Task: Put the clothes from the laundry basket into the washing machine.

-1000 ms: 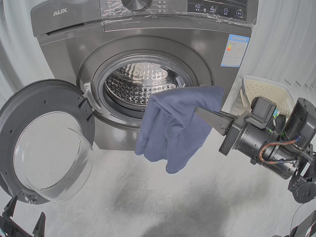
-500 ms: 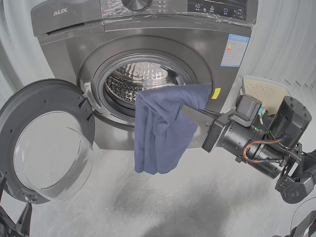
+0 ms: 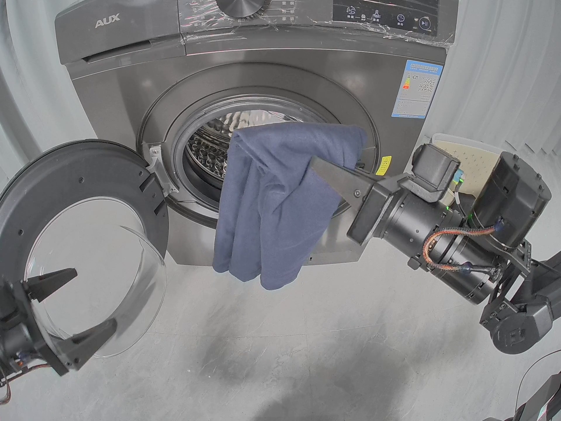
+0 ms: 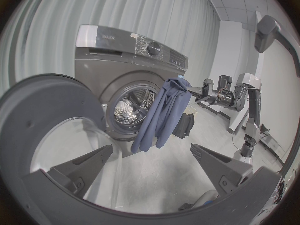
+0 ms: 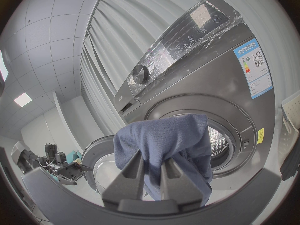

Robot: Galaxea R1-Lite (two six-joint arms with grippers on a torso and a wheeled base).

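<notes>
Navy garment (image 3: 274,200) nearer the drum (image 3: 204,147)

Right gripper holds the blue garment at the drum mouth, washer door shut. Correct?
Not quite: the door is open, swung out to the robot's left, as the head view shows. The rest holds: the right gripper is shut on the blue garment at the mouth of the drum.
</notes>
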